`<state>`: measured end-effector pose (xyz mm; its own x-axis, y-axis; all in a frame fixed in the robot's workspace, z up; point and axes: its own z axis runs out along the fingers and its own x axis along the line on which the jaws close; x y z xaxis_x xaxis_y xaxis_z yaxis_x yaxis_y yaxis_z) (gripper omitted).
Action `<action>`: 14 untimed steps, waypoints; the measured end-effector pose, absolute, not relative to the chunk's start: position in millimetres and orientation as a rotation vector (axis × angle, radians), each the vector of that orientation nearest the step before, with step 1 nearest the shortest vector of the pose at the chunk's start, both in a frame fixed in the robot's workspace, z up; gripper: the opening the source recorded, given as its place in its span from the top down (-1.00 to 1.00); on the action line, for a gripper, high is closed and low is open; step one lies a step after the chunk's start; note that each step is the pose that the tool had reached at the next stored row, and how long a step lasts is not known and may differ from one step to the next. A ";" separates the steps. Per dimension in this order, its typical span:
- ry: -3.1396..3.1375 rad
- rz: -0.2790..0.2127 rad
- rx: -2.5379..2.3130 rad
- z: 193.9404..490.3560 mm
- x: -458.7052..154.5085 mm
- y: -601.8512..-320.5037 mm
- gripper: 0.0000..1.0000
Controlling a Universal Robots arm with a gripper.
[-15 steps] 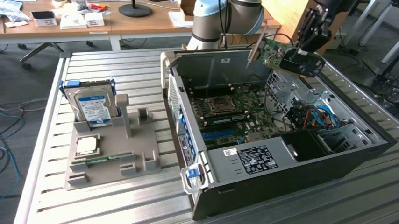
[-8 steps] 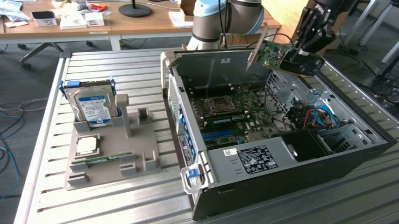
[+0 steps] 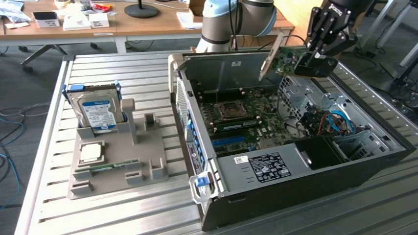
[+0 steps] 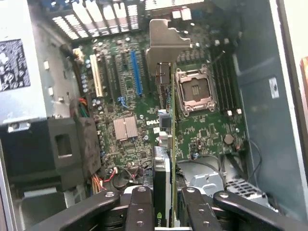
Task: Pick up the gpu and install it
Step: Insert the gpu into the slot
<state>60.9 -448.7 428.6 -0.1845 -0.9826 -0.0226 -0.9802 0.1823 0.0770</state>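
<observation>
1. At the exterior view's left, a grey holder (image 3: 114,164) sits on the slatted metal bench (image 3: 130,215). A hard drive (image 3: 97,111) stands upright in its back slot, and a processor chip (image 3: 90,152) lies flat nearer the front.
2. Centre: an open computer case (image 3: 196,147) lies on its side, with the motherboard (image 3: 245,125) exposed and the empty CPU socket (image 3: 230,109) visible. The power supply (image 3: 267,167) is at the near end.
3. Upper right of the exterior view: the tool (image 3: 315,62) is clamped on the gpu (image 3: 285,58), which hangs in the air above the far edge of the case, clear of the board, with its silvery bracket (image 3: 270,55) toward the exterior view's left.
4. Wrist view: the gpu (image 4: 172,144) is seen edge-on between the tool (image 4: 168,207) fingers (image 4: 139,204). The bracket (image 4: 166,43) points away from the camera, above the motherboard (image 4: 125,96) and near the blue slot (image 4: 136,72) and the socket (image 4: 195,91). The card is not seated.
</observation>
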 end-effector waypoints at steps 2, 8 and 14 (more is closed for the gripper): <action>-2.358 -0.114 2.023 428.6 60.9 -448.7 0.46; -2.287 -0.112 2.099 428.6 60.9 -448.7 0.46; -2.286 -0.112 2.099 428.6 60.9 -448.7 0.46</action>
